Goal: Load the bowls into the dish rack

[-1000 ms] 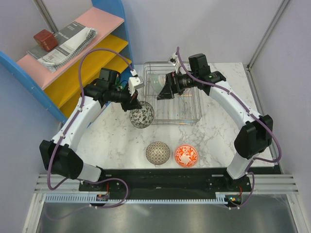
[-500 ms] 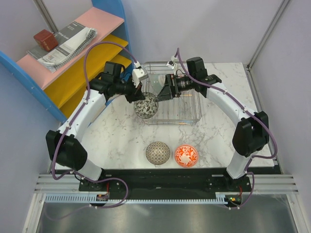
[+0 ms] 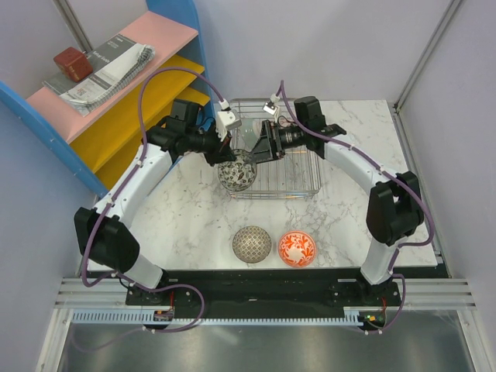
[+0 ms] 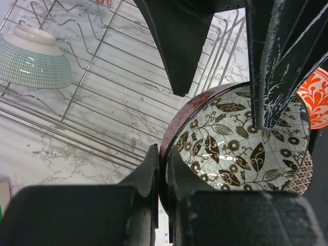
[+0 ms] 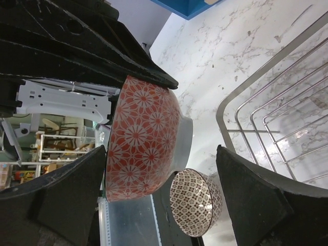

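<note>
**Dish rack** [image 3: 298, 174]: silver wire basket at the far middle of the marble tabletop [image 3: 349, 225].

**Held bowl** [image 4: 230, 143]: red flower pattern outside with a grey foot, white inside with dark brown leaves and blossoms. It is off the tabletop at the rack's near-left corner, and in the top view it overlaps the rack's left edge. Whether it touches the wires cannot be told.

**Left fingers** [image 4: 148, 171]: together on the held bowl's rim, one inside the wall and one outside.

**Right fingers** [image 5: 61, 195]: wide apart and holding nothing. They reach in from the rack side, with the held bowl between the two tips in the right wrist view. In the left wrist view one finger stands over the bowl's inside and the other beyond its rim. Contact cannot be told.

**Pale green bowl** [image 4: 33, 59]: fine green grid on the wall, pale foot. It sits inside the rack among the wires, well apart from the held bowl.

**Beige-grey bowl** [image 3: 252, 244]: on the tabletop near the arm bases, left of centre.

**Red-orange bowl** [image 3: 297, 248]: white floral pattern, just beside the beige-grey bowl on its right, with a narrow gap between them.

**Shelf** [image 3: 167, 81]: blue frame with pink and yellow boards, at the far left. A booklet [image 3: 105, 74] and a dark red block [image 3: 70, 62] lie on the pink board.
</note>
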Available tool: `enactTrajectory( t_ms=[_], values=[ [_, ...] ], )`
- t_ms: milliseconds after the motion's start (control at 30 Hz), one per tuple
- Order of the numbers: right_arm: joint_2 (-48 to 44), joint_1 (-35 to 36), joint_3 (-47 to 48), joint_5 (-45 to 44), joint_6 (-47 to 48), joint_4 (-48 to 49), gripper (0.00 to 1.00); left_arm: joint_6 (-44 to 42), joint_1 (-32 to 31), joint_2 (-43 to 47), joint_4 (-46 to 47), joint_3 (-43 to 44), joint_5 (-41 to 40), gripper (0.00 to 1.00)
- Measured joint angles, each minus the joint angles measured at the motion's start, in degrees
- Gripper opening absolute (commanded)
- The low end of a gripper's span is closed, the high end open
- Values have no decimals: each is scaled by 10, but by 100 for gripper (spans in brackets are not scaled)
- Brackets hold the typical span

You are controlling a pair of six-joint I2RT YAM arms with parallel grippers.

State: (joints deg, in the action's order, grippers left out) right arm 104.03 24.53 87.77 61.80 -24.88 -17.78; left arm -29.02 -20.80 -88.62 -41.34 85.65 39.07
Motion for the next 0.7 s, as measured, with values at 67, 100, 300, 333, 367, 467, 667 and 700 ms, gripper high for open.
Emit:
enactTrajectory(
  t_ms=[67,100,300,333,367,467,667,700],
  values=[
    [2,0,-6,5,-13,11,93,1,-1,0,2,0,0,2],
    [3,0,-7,9,-19,18,93,1,-1,0,4,0,0,2],
    [10,1,-20,35,-61,68,82,2,-5,0,15,0,0,2],
    [10,2,-24,40,-69,77,82,2,-5,0,16,0,0,2],
    [10,2,-30,46,-79,91,80,2,-6,0,18,0,0,2],
    [10,5,-47,59,-103,118,78,2,-7,0,21,0,-2,2],
    [10,5,-61,70,-126,144,72,2,-8,1,22,0,-6,2],
    [10,5,-62,70,-128,146,71,2,-9,1,22,0,-8,2]
  ],
)
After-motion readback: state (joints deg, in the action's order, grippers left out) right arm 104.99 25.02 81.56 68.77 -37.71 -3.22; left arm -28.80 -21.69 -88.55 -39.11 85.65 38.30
